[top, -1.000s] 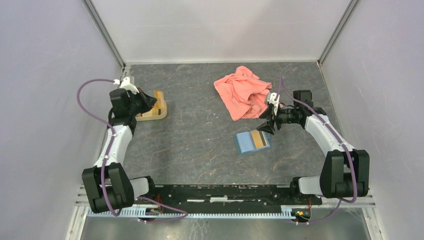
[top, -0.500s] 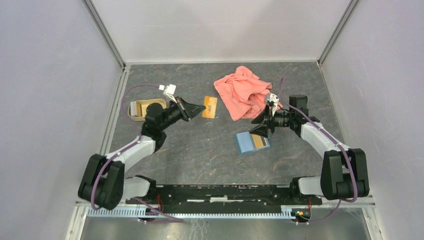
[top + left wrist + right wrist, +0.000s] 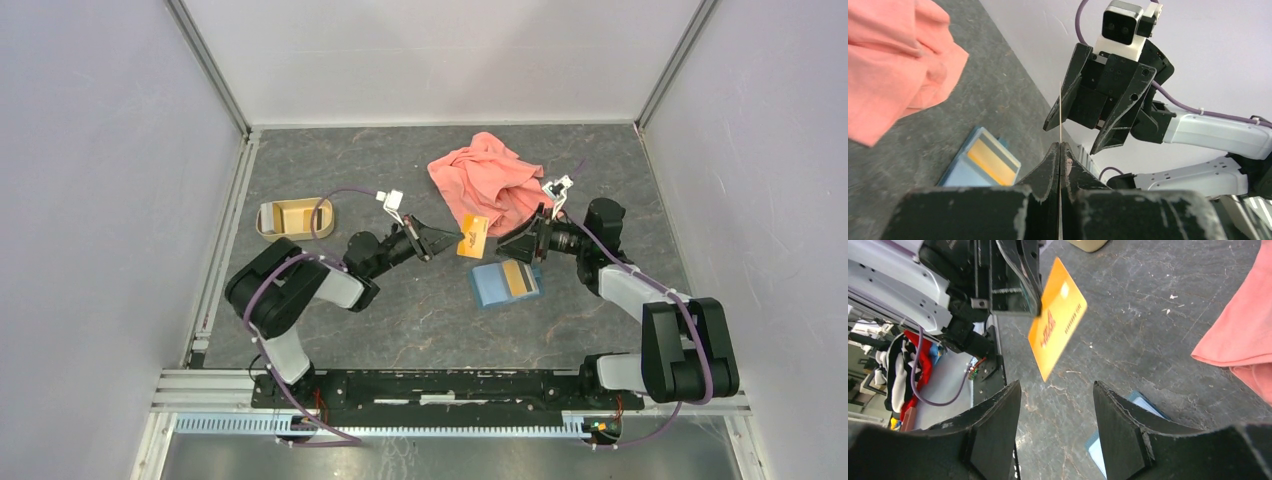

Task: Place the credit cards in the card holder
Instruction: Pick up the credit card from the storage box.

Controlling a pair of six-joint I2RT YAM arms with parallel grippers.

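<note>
My left gripper (image 3: 452,240) is shut on one orange credit card (image 3: 473,237), held above the table at the centre. In the left wrist view the card (image 3: 1060,112) shows edge-on, rising from the closed fingertips of that gripper (image 3: 1060,146). My right gripper (image 3: 510,246) faces it, open and empty, with the card (image 3: 1058,317) just beyond its fingertips (image 3: 1015,387). The blue card holder (image 3: 492,287) lies open on the table below them, and a second credit card (image 3: 517,277) rests on it.
A salmon-pink cloth (image 3: 490,185) is crumpled just behind the two grippers. A tan oval tray (image 3: 265,222) stands at the left near the wall. Side walls close in the table on the left, right and back.
The left arm has swung from the tray at the left to the centre, carrying the card up to the right gripper. The right gripper has turned toward it and narrowed slightly.
</note>
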